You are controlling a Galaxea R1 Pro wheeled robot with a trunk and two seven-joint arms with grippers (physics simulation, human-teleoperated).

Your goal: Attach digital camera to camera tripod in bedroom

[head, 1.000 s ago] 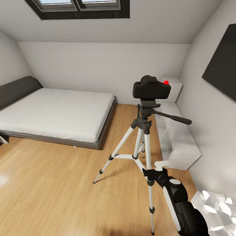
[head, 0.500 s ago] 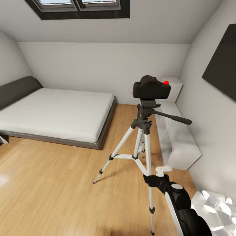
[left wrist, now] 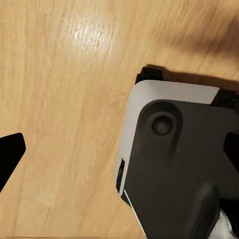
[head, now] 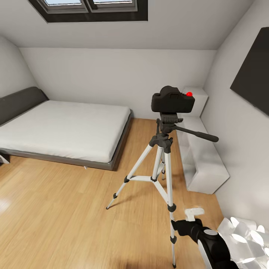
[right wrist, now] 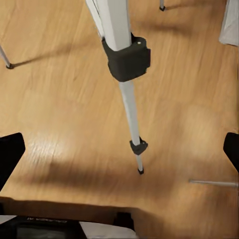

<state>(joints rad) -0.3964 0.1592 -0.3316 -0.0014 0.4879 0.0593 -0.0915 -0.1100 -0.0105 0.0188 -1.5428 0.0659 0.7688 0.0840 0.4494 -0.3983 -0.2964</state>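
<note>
The digital camera [head: 172,99], a chunky matte-black body with a rounded hump and a bright red round button at its top corner, sits on the black head of the camera tripod [head: 163,149], which stands upright on the floor [head: 56,209] of the bedroom, between the bed [head: 63,129] and a low white shelf unit [head: 201,157] along the wall. The tripod has three slim silver-white tubular legs with black collars and small black feet, thin white braces joining the legs midway, and a long black pan handle jutting out toward the shelf side. The floor is pale wood planking with a soft sheen. The bed is low, with a dark frame and headboard and a smooth white mattress. Above, a dark-framed skylight [head: 89,9] is set in the sloped white ceiling, and a flat dark panel [head: 254,74] hangs on the side wall. The right end effector [head: 195,213] hangs low beside the tripod's nearest leg, its white tips and black-and-white glossy wrist visible; in the right wrist view its dark fingertips [right wrist: 10,154] stand far apart with the leg's black collar between and beyond them, touching nothing. The left end effector [left wrist: 7,157] shows two dark fingertips far apart, one over bare floor, the other over the robot's own grey-and-white base, so it is spread open.
</note>
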